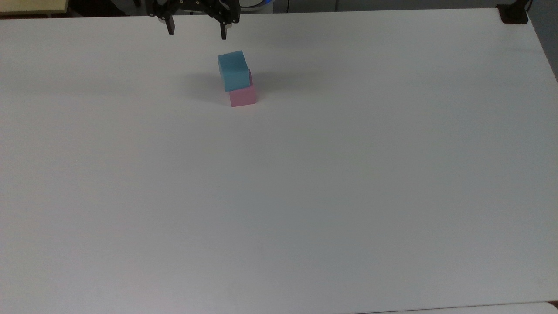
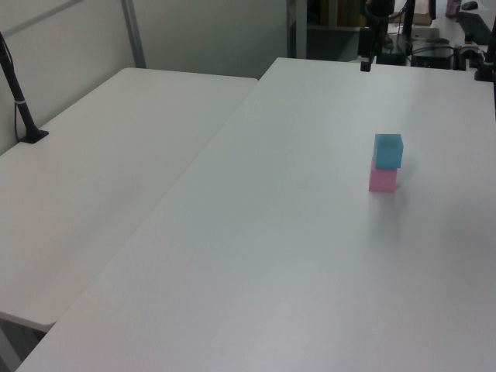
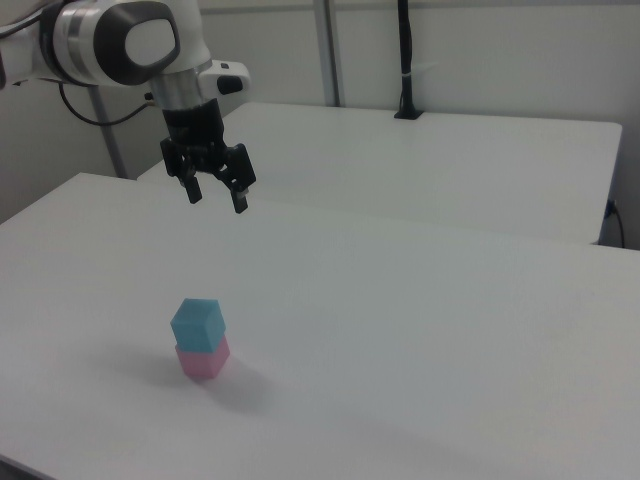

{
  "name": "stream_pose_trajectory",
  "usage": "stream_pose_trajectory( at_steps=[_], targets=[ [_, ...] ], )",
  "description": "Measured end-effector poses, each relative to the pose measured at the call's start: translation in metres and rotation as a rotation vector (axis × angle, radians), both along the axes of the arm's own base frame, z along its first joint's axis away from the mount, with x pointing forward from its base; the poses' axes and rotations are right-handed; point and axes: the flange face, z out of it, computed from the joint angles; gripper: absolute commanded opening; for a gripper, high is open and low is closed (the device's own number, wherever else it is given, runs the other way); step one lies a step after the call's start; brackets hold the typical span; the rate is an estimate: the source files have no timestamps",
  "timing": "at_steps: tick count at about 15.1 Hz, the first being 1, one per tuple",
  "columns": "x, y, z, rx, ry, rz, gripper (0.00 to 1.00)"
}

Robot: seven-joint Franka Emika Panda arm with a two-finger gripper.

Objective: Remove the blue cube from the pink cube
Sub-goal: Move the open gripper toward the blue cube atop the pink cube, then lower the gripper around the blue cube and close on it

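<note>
- Bench (image 1: pixel 305 196): a wide white surface that carries both cubes. The area around the stack is bare.
- Second bench (image 2: pixel 101 170): a white surface butted against the first, on the left view's left and at the far side in the right view.
- Arm (image 3: pixel 120 45): white and grey links enter from the right view's upper left and point down towards the bench.
- Black post (image 3: pixel 408 60): stands upright on the second bench at the far edge in the right view, with a cable tied along it.
- Gripper (image 1: pixel 197 31): black, hanging in the air above the bench at the far edge of the top view, well apart from both cubes. In the right view it sits high above and beyond the stack (image 3: pixel 217 197).
- Fingers (image 1: pixel 170 29): spread wide apart, pointing down, holding nothing.
- Blue cube (image 1: pixel 233 69): rests on top of the pink cube, touching it. It is turned slightly and offset towards the top view's left and far side, so a strip of the pink top face shows at the top view's right. It is also seen in the left view (image 2: pixel 388 150) and the right view (image 3: pixel 197 324).
- Pink cube (image 1: pixel 243 96): sits flat on the bench beneath the blue cube, in the far half of the bench in the top view.
</note>
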Motion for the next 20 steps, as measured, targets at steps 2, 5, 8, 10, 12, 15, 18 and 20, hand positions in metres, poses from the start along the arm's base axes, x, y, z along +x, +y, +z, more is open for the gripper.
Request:
stream_pose_trajectory(
  at_steps=[2, 5, 8, 10, 12, 15, 18, 20],
  targets=[
    [0.0, 0.0, 0.001, 0.0, -0.001, 0.016, 1.0],
    [-0.004, 0.0, 0.007, -0.001, -0.011, 0.04, 1.0],
    [-0.004, 0.0, 0.008, -0.001, -0.012, 0.045, 1.0],
    [-0.004, 0.0, 0.008, -0.001, -0.01, 0.05, 1.0],
    [-0.008, 0.0, 0.003, 0.0, 0.005, 0.075, 1.0],
    [-0.031, 0.018, -0.029, 0.007, 0.086, 0.168, 1.0],
    [-0.042, 0.037, -0.058, 0.011, 0.148, 0.203, 1.0],
    [-0.045, 0.038, -0.073, 0.012, 0.167, 0.209, 1.0]
  ],
)
